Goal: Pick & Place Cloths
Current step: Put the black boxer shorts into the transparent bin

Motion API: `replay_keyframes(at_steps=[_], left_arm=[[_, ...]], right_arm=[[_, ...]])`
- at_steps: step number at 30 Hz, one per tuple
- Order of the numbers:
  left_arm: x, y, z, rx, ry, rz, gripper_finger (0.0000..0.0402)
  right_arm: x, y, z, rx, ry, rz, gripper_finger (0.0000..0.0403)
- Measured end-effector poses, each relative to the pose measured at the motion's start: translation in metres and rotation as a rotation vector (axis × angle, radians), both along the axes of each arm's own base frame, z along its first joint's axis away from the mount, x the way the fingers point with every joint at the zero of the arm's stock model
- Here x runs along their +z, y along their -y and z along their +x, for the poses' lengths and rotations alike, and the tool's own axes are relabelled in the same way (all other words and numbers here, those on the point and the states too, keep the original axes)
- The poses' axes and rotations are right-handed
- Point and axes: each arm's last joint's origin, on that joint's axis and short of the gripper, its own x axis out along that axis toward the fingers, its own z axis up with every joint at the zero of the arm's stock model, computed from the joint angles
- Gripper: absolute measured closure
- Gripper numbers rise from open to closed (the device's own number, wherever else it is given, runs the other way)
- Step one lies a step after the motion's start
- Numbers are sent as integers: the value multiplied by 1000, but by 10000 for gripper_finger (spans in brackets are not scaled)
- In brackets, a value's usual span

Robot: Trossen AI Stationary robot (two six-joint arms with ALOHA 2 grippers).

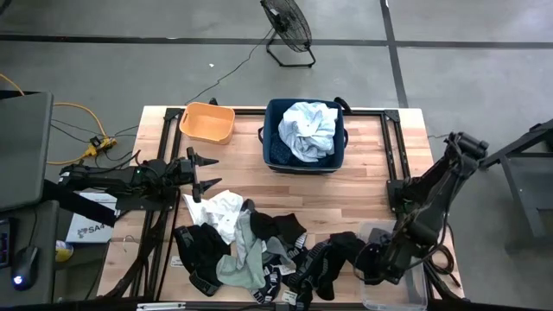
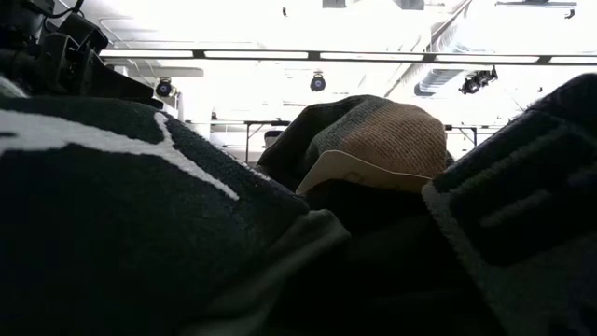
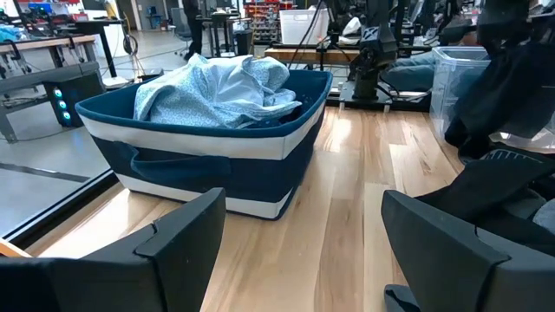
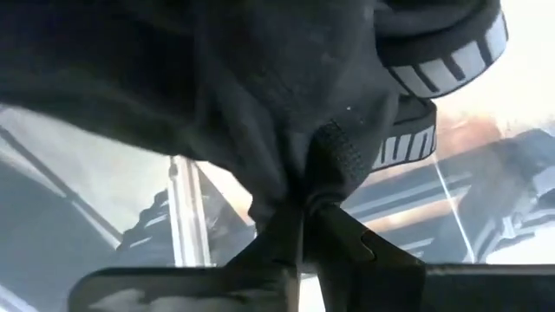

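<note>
Meanwhile the right tool (image 4: 299,204) pinches a black cloth (image 4: 286,104) (fingers together) at the worktop's (image 1: 363,164) near right; left tool (image 1: 204,171) gapes empty.

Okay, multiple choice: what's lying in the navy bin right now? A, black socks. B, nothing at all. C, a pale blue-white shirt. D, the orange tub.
C: the high view shows a crumpled pale blue-white shirt filling the navy bin, and the left wrist view shows the same shirt heaped above its rim.
</note>
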Motion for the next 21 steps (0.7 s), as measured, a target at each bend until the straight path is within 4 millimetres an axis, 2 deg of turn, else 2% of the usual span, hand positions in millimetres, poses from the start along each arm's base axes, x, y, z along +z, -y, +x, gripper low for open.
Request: replay_keyframes(at_steps=[6, 11, 15, 18, 21], left_arm=[[0, 0, 0, -1, 0, 0, 96], [0, 0, 0, 0, 0, 0, 96], [0, 0, 0, -1, 0, 0, 96], [0, 0, 0, 0, 0, 0, 96], [0, 0, 0, -1, 0, 0, 96]], right_arm=[[-1, 4, 7, -133, -62, 6, 333], [5, 12, 12, -215, -42, 20, 250], [15, 18, 17, -254, -38, 114, 190], [25, 24, 16, -267, 10, 163, 162], [34, 31, 14, -281, 67, 188, 151]])
